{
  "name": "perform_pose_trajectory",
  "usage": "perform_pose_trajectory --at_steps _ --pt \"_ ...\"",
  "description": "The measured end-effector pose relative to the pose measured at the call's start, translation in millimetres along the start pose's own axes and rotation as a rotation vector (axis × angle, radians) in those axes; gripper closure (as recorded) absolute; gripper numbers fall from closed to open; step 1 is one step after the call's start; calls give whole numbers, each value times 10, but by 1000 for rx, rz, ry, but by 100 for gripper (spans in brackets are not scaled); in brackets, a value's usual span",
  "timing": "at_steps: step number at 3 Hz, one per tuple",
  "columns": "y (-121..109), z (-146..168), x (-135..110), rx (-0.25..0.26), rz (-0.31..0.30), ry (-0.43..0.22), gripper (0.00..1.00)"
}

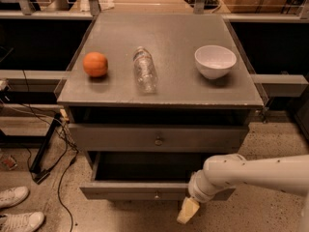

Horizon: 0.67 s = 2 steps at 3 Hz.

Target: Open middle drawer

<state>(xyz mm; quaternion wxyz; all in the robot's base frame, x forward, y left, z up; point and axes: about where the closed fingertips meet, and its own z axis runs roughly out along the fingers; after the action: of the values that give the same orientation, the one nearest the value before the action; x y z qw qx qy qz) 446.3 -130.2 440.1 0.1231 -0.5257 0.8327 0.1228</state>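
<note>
The middle drawer [120, 191] stands pulled out from the grey cabinet, its dark inside showing behind a long low front with a small round knob [155, 195]. Above it, the taller drawer front [116, 138] with its own knob sits closed. My white arm reaches in from the right edge. Its tan-tipped gripper [187, 210] hangs just below the right part of the middle drawer's front, to the right of the knob and off it. Nothing shows in its grasp.
On the cabinet top [174, 81] lie an orange [95, 64], a clear plastic bottle [145, 69] on its side and a white bowl [215, 61]. Cables [58, 149] and a pair of shoes [17, 209] are on the floor at left.
</note>
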Motion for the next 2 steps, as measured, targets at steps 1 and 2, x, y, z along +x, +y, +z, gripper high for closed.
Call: perform_pose_trajectory --at_steps 1,2 --pt "-51 240 133 -20 -19 40 0" --pt "-35 323 234 -29 -21 61 0"
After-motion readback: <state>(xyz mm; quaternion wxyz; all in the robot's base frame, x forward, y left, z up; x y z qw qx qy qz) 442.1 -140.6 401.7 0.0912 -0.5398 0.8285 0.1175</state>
